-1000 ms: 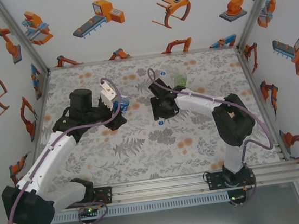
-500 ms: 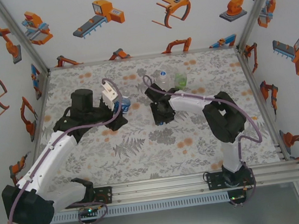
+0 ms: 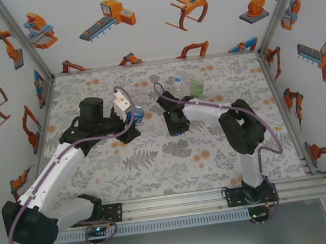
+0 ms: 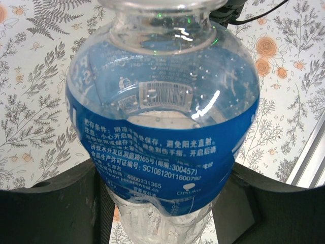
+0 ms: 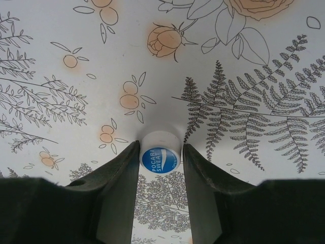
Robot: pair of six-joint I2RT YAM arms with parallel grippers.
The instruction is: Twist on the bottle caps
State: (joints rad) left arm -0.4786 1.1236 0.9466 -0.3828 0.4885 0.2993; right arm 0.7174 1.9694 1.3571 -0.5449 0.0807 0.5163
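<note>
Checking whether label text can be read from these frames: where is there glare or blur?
Left wrist view: white glare streaks on the bottle, but its label print is sharp. Right wrist view: the cap is in focus, lettering legible, no glare. Top view: even lighting, faint shadows, text too small to read.

Over the last second we lowered the right gripper (image 5: 160, 147) toward the near side of the counter (image 3: 156, 164). The blue-topped cap (image 5: 159, 158), which had lain clear in front of the gripper, ended up between its two fingers, not yet pinched. As we did so, the right arm's elbow (image 3: 240, 129) folded inward to the left, and the plain bottle (image 3: 175, 83) behind the arm came more fully into sight. The left gripper (image 4: 162, 203), clamped on the blue-labelled bottle (image 4: 162, 147), edged slightly to the right.
</note>
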